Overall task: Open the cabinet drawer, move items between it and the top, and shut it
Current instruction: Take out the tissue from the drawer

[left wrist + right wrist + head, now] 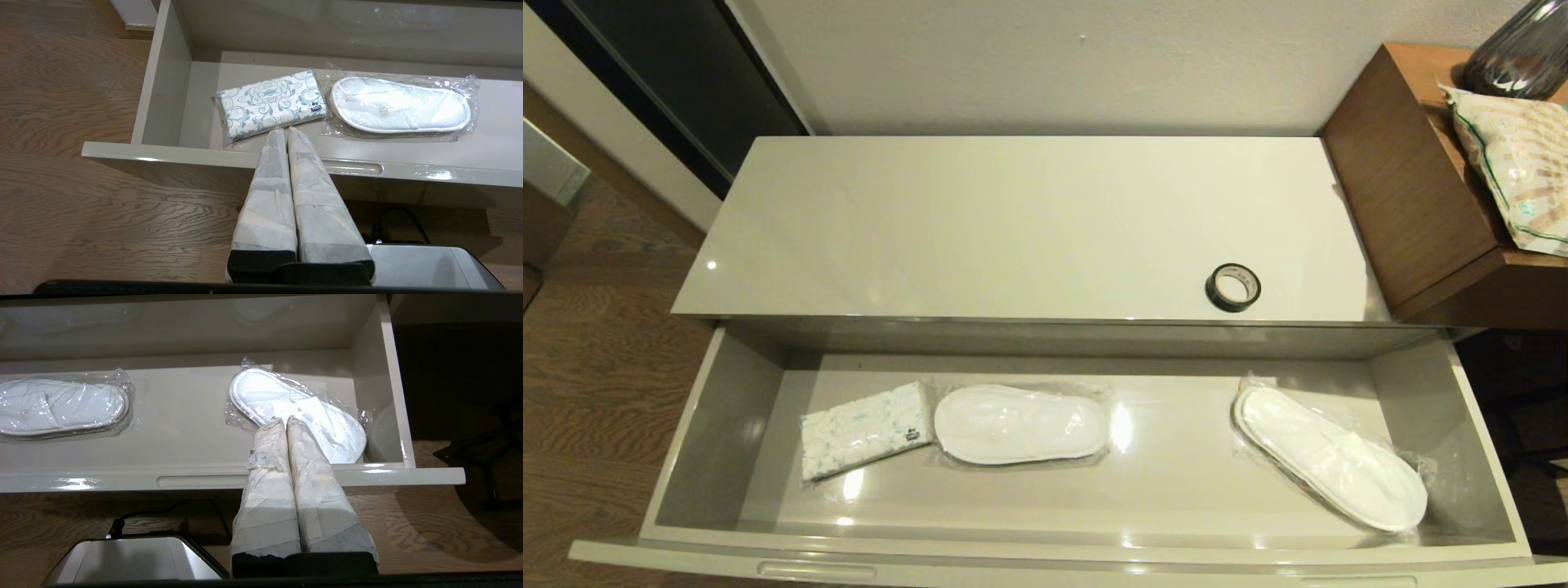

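Head view shows my tissue pack (866, 430) in the drawer (719, 425): soft, light, slippery; I'd pinch its middle. Both grippers (284, 130) (282, 419) hang pressed together, empty.

My head camera looked steeply down on the top (1013, 229) and the open cabinet drawer (719, 425); each wrist camera sat lower, before the drawer front, both sharing the middle slipper (398, 106) with it

drawer (719, 425): glossy | slippers (1021, 425): plastic-wrapped cloth | floor (61, 102): wood
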Available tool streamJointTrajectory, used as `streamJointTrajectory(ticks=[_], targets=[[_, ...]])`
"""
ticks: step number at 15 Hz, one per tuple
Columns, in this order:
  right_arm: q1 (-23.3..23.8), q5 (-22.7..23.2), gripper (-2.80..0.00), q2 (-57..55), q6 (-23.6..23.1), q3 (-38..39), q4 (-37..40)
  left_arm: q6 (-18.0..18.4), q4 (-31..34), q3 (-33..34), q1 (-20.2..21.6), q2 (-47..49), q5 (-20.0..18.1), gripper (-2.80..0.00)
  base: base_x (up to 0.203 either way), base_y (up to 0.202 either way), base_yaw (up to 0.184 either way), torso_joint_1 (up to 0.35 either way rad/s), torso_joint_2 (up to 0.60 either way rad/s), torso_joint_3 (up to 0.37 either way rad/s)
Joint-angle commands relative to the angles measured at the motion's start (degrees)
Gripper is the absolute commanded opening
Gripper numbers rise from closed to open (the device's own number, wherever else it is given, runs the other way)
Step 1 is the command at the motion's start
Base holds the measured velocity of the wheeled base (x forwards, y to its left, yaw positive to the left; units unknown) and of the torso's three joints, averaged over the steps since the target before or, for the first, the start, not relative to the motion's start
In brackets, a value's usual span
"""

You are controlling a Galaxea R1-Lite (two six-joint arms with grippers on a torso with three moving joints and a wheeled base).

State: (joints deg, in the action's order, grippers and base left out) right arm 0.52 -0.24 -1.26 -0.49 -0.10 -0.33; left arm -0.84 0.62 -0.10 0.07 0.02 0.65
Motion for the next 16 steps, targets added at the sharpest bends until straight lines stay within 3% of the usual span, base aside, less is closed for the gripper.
streamJointTrajectory(ticks=[1, 9, 12, 16], targets=[[0.0, 0.1, -2.8, -0.2, 0.0, 0.0, 0.0, 0.1, 0.0, 0.0, 0.0, 0.1, 0.0, -2.8, 0.0, 0.0, 0.0, 0.0, 0.0, 0.0], [0.0, 0.0, -2.8, -0.2, 0.0, 0.0, 0.0, 0.5, -0.2, 0.0, 0.0, 0.1, 0.2, -2.8, 0.0, 0.0, 0.0, 0.0, 0.0, 0.0], [0.0, 0.0, -2.8, -0.2, 0.0, 0.0, 0.0, 1.4, 0.0, -4.7, 0.0, 0.1, -0.1, -2.8, 0.0, 0.0, 0.0, 0.0, 0.0, 0.0], [0.0, 0.0, -2.8, -0.2, 0.0, 0.0, 0.0, 1.5, 13.5, -17.8, 0.0, 2.0, -0.8, -2.8, 0.0, 0.0, 0.0, 0.0, 0.0, 0.0]])
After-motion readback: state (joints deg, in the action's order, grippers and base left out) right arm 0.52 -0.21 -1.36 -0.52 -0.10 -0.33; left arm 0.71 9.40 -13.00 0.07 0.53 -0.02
